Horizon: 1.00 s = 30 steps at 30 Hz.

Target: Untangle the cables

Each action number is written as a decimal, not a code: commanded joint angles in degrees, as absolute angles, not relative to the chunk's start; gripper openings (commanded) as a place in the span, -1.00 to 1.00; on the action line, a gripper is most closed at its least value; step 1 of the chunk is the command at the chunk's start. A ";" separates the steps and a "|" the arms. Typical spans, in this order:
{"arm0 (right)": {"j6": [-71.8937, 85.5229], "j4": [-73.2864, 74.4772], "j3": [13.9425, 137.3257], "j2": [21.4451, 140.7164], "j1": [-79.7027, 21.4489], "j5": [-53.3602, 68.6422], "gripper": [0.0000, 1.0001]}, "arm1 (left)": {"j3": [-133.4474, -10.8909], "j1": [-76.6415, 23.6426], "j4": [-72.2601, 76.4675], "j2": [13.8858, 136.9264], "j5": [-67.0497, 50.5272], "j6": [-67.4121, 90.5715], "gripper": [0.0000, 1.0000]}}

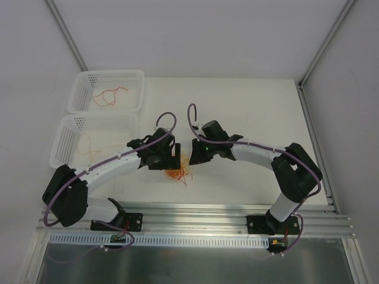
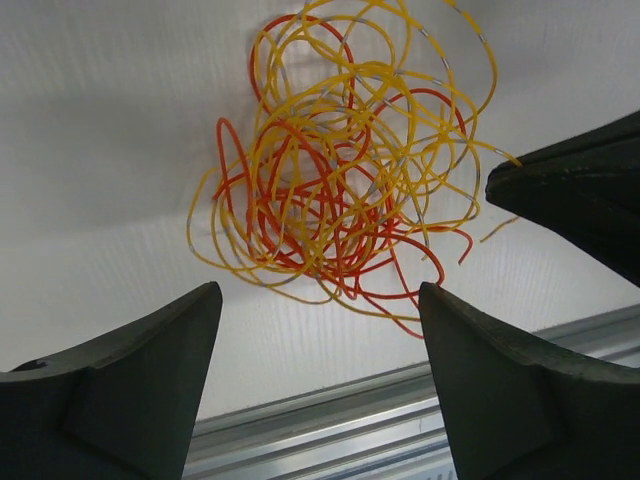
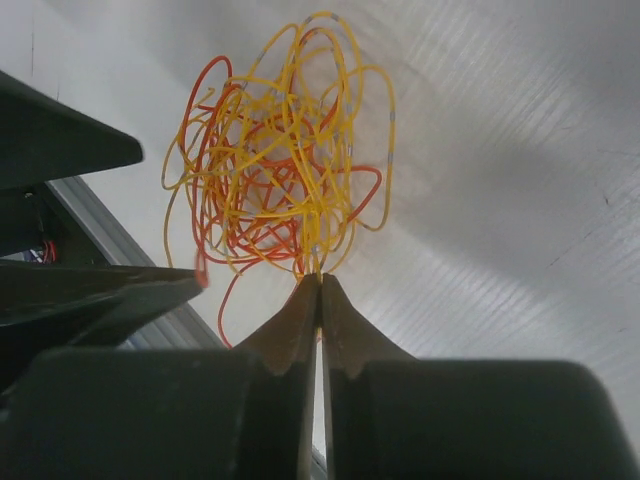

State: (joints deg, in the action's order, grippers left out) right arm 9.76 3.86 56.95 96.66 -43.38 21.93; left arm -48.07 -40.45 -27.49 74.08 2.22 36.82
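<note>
The cables are a fist-sized tangle of thin red-orange and yellow-orange wires on the white table, between my two grippers. In the right wrist view my right gripper is shut, its tips pinching a few yellow strands at the near edge of the tangle. My left gripper stands open just short of the tangle, with nothing between its fingers. From above, the left gripper and right gripper nearly meet over the cables.
Two white mesh baskets stand at the back left. The far one holds a loose red cable, the near one a faint yellow-orange cable. An aluminium rail runs along the near table edge.
</note>
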 commanded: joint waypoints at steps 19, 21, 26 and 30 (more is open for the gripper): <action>0.27 33.20 55.71 55.56 -22.00 12.66 -0.99 | -49.49 -40.52 -23.47 85.09 12.66 41.31 -1.00; -2.28 38.48 60.10 51.79 -13.83 12.83 -0.99 | -48.70 -38.77 -23.47 82.98 12.22 40.52 -1.00; -0.27 44.83 69.42 48.87 -5.72 5.01 -0.99 | -47.46 -35.34 -23.64 79.20 10.99 39.46 -1.00; 0.88 47.71 78.79 48.34 -2.99 0.54 -0.99 | -46.23 -32.61 -24.17 76.56 9.40 39.64 -1.00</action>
State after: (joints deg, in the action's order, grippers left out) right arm 0.32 43.07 71.24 48.56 -4.25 6.74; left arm -47.55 -33.98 -22.39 79.20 10.04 40.66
